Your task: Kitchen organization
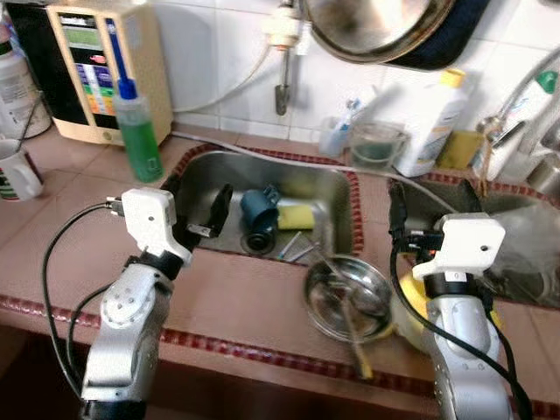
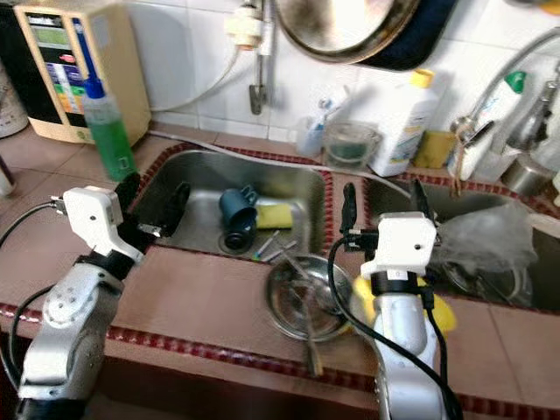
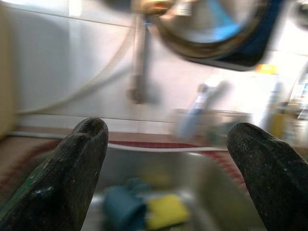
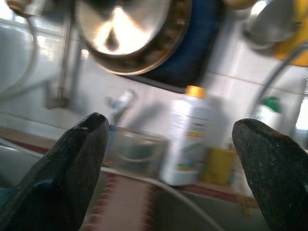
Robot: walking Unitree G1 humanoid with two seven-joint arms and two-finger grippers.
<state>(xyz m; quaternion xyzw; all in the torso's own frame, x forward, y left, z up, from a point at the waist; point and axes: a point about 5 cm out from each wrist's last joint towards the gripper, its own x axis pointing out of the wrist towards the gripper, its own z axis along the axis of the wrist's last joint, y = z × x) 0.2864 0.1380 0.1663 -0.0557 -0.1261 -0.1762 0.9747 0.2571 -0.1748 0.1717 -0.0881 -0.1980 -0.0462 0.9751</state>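
A dark blue cup (image 1: 259, 215) lies on its side in the left sink basin (image 1: 328, 188), with a yellow sponge (image 1: 296, 216) beside it and some cutlery (image 1: 297, 248) near the drain. A steel bowl (image 1: 348, 297) sits on the counter in front, with a long utensil (image 1: 353, 328) resting in it. My left gripper (image 1: 197, 201) hovers open over the basin's left edge, holding nothing. My right gripper (image 2: 383, 203) is open and empty above the left side of the right basin. The left wrist view looks past its fingers (image 3: 72, 178) at the cup (image 3: 122, 209) and sponge (image 3: 166, 211).
A green soap bottle (image 1: 138, 131), a water purifier (image 1: 105, 66) and a mug (image 1: 17, 171) stand at the left. A tap (image 1: 282, 61) and a hanging pan (image 1: 376, 26) are on the wall. A white bottle (image 1: 435, 122) and glass container (image 1: 376, 144) stand behind the sinks.
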